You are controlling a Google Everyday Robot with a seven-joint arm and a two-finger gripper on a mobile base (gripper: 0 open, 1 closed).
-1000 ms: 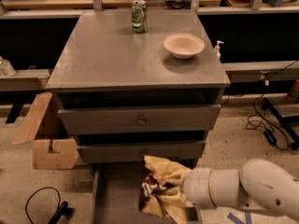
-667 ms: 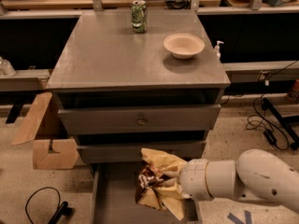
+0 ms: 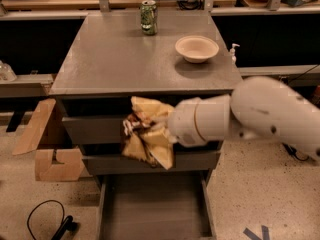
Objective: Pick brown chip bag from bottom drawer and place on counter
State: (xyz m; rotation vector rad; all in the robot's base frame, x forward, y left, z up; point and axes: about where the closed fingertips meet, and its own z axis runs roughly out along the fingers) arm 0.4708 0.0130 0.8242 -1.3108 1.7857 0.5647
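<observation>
The brown chip bag (image 3: 145,133), crumpled, dark brown and tan, hangs in the air in front of the upper drawers, just below the counter's front edge. My gripper (image 3: 162,129) is shut on the bag's right side; the white arm (image 3: 255,116) reaches in from the right and hides most of the fingers. The bottom drawer (image 3: 155,209) stands pulled open below, a flat grey tray with nothing showing in it. The counter (image 3: 110,59) is the grey top of the cabinet, above and behind the bag.
A green can (image 3: 148,17) stands at the counter's back and a cream bowl (image 3: 196,48) at its right. Cardboard pieces (image 3: 45,144) lean on the floor left of the cabinet. A black cable (image 3: 47,221) lies on the floor at lower left.
The bag has risen with my gripper from just above the bottom drawer to the level of the top drawer. The arm has moved up and to the left.
</observation>
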